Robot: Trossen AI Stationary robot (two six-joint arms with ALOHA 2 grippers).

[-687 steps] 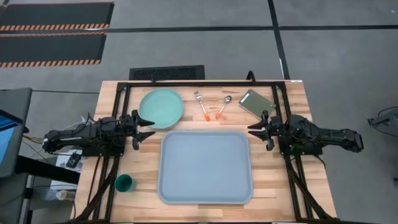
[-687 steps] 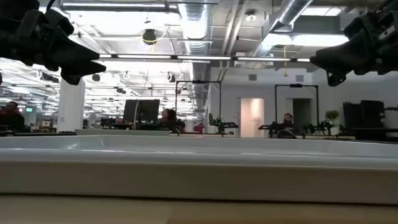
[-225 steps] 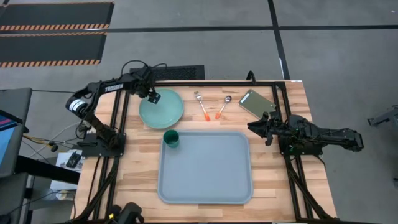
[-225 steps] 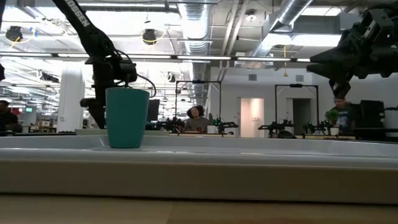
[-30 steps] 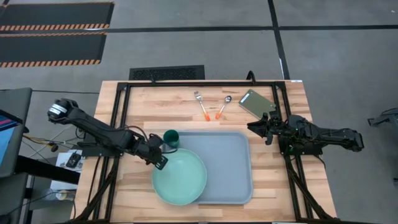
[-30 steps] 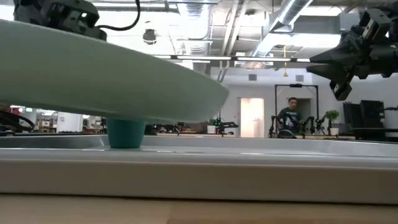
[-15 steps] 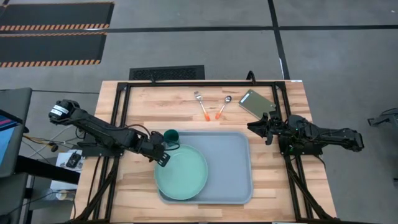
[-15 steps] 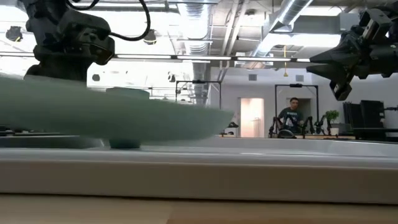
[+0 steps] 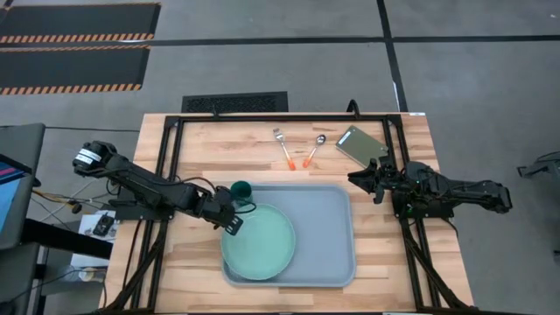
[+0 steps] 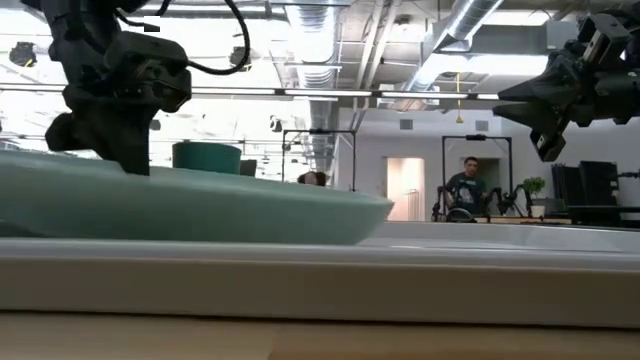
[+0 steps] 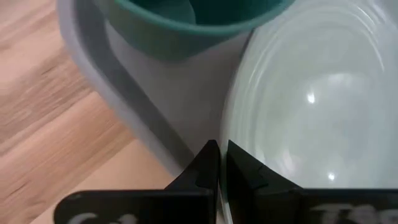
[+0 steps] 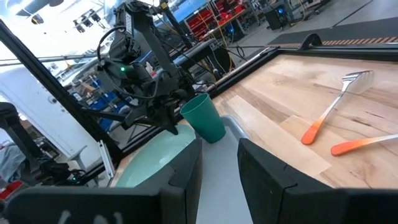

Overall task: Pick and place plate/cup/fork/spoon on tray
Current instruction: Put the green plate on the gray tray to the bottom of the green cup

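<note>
because the left gripper [image 9: 229, 220] pinches the plate [image 9: 259, 242] by its rim, plate sits tilted over the tray [image 9: 337, 236], beside the cup [image 9: 241, 193]; right gripper [image 9: 357, 180] waits, fingers parted.

Wooden table [image 9: 210, 140], small green-grey rectangle [image 9: 359, 143], person [image 10: 466, 192]

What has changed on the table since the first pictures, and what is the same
The cup went from the table's near left corner to the tray's far left corner. The plate, once at the table's far side, is now in the tray, its rim clamped by the left gripper. The fork, spoon and right gripper have not moved.
</note>
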